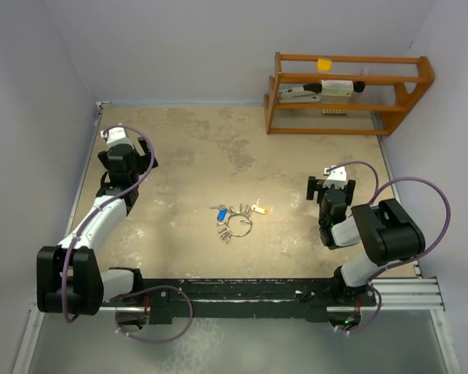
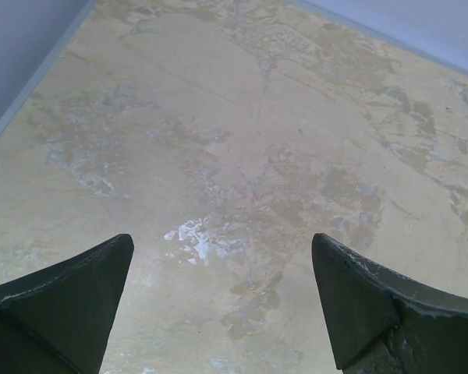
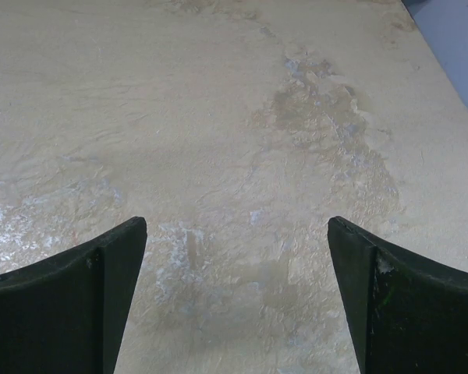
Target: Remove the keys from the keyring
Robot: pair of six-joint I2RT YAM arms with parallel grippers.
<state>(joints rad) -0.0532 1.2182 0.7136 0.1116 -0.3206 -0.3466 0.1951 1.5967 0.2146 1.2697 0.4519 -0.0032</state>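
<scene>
Keys [image 1: 235, 215] lie in a small cluster near the middle of the table [image 1: 187, 156], fanned around the keyring [image 1: 240, 227], a thin silver loop resting flat on the surface. In the top view the blue-headed key [image 1: 219, 211] sits at the left end of the cluster and the yellow-orange-headed key [image 1: 258, 209] at the right end, with several plain silver keys between them; at this size it is not possible to tell which keys are threaded on the ring. Neither wrist view shows the cluster. The left gripper [image 1: 132, 152] stands toward the far left of the table, well apart from the keys. Its jaws are spread wide in its wrist view [image 2: 222, 249], where the dark fingers [image 2: 70, 304] frame mottled beige tabletop and a strip of pale wall. The right gripper [image 1: 331, 185] stands to the right of the keys, also apart from them. Its jaws are likewise spread wide in its own view [image 3: 238, 230], and its fingers [image 3: 421, 304] frame worn, blotched tabletop. Neither gripper touches the keys or the keyring. A wooden rack [image 1: 347, 93] stands at the far right edge of the table against the wall, holding a few small items too small to identify.
</scene>
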